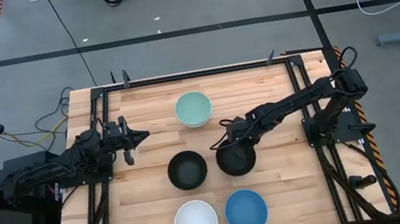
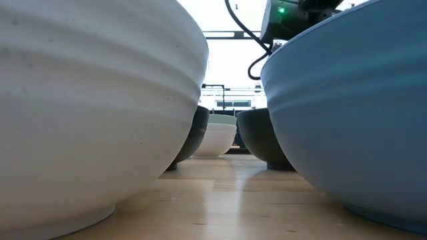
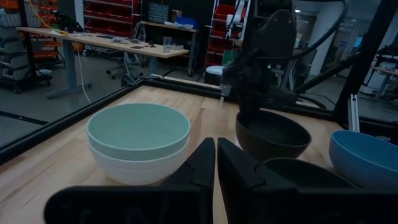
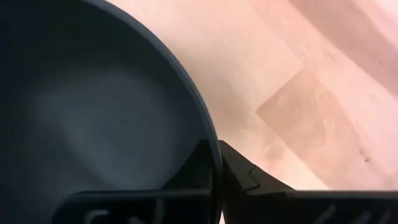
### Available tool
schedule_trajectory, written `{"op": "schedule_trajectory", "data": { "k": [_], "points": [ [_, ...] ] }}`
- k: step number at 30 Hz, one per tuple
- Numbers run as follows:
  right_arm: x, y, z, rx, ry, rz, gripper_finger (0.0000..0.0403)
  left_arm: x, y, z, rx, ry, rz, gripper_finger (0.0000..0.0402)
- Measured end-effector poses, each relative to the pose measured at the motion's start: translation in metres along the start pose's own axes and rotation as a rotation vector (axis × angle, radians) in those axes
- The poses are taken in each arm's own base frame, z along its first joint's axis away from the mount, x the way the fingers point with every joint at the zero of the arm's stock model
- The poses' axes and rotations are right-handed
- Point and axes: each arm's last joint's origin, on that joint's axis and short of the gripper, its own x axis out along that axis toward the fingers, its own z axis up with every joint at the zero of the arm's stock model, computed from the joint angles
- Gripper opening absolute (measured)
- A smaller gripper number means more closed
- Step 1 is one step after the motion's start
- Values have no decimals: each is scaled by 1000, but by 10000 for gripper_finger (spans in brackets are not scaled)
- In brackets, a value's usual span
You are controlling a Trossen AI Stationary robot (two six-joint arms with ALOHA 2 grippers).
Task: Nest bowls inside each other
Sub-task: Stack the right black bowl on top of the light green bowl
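A mint green bowl (image 1: 193, 108) sits nested in a white bowl (image 3: 134, 165) near the table's far edge. Two black bowls stand mid-table: one free (image 1: 187, 170), and one (image 1: 236, 159) held by my right gripper (image 1: 229, 146), which is shut on its rim. A second white bowl (image 1: 196, 222) and a blue bowl (image 1: 245, 211) rest on their bases by the near edge. My left gripper (image 1: 142, 136) is shut and hovers left of the mint bowl, touching nothing. My right gripper pinches the black bowl's rim (image 4: 214, 155) on its far side, one finger inside the bowl and one outside. The fingers point nearly straight down, on an arm reaching in from the table's right. The bowl stays upright, and its base (image 2: 277, 163) appears to rest on the table.
Black frame rails (image 1: 103, 127) run along the table's left, right and far edges. Bare wood lies between the mint bowl and the two black bowls, and left of the white bowl. In the low view the near white (image 2: 87, 100) and blue (image 2: 353, 100) bowls block most of the table.
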Motion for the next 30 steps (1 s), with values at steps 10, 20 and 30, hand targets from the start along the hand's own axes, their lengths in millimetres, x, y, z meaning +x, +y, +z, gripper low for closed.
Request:
{"op": "schedule_trajectory", "data": {
  "k": [10,20,30],
  "points": [
    [-24,8,23,-65,-56,55,5,0,0,0,0,0,0,34],
    [-75,9,55,-95,-149,39,5,0,0,0,1,0,0,23],
    [-122,-15,91,-51,-237,6,5,0,0,0,3,0,0,34]
  ]
}}
